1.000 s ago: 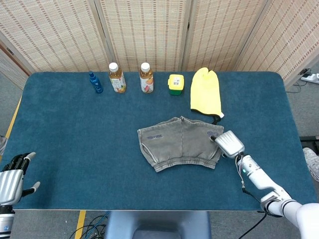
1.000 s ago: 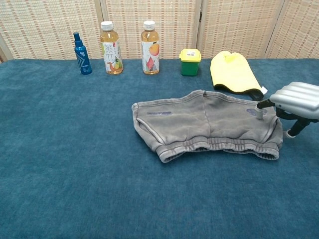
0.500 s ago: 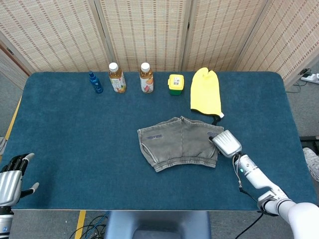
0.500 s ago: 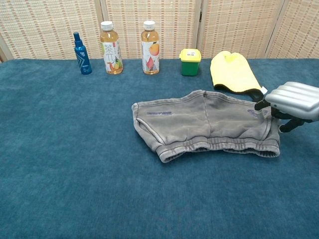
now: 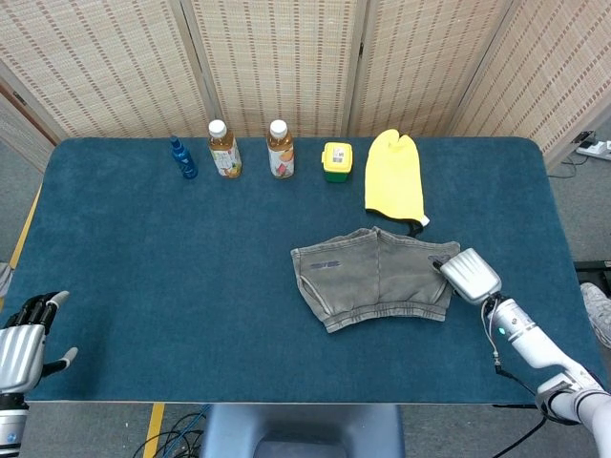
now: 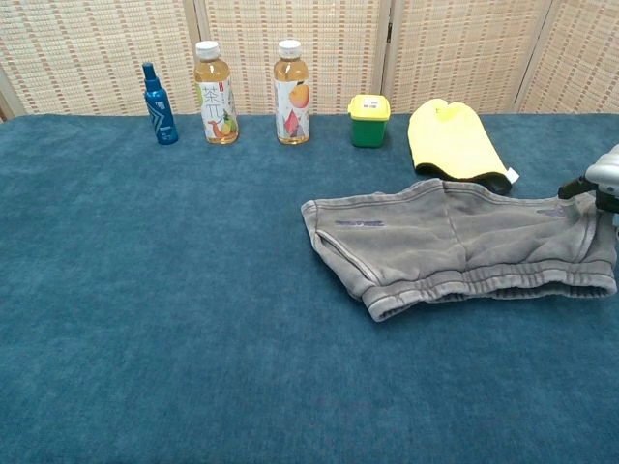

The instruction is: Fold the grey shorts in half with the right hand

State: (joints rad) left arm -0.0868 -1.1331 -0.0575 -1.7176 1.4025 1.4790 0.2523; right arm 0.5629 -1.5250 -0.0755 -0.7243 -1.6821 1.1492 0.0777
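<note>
Shorts [image 5: 377, 277] — grey, spread flat and unfolded on the blue table [image 5: 143, 286], right of centre, waistband toward the near edge, legs toward the far one; right hand [image 5: 468, 275] set at the shorts' right edge, fingertips on or under the cloth there (cannot tell from either view whether cloth is truly pinched, since the fingers hide beneath the palm in the head view and only a sliver of the hand shows at the frame's edge in the chest view). Left hand [image 5: 24, 343] raised at the near-left corner, fingers apart, holding nothing, well clear of everything.

Judged as the grasp stage of the fold; nothing doubled over yet. To do it well: secure both layers at the right edge, near the waistband corner if possible; lift only enough to clear the cloth beneath; carry leftward over the middle seam and lay the right edge on the left edge, waistband to waistband; release once flat. Risk — a thin pinch catching only the top layer, or dragging the whole garment sideways rather than folding it.

Room: broad open carpet to the left and front of the shorts; yellow mitt [image 5: 395, 183] just beyond the far right leg, close but apart; yellow-lidded jar [image 5: 335, 160], two tea bottles [image 5: 252, 149] and blue bottle [image 5: 182, 158] along the far edge, well apart from the fold's path.
</note>
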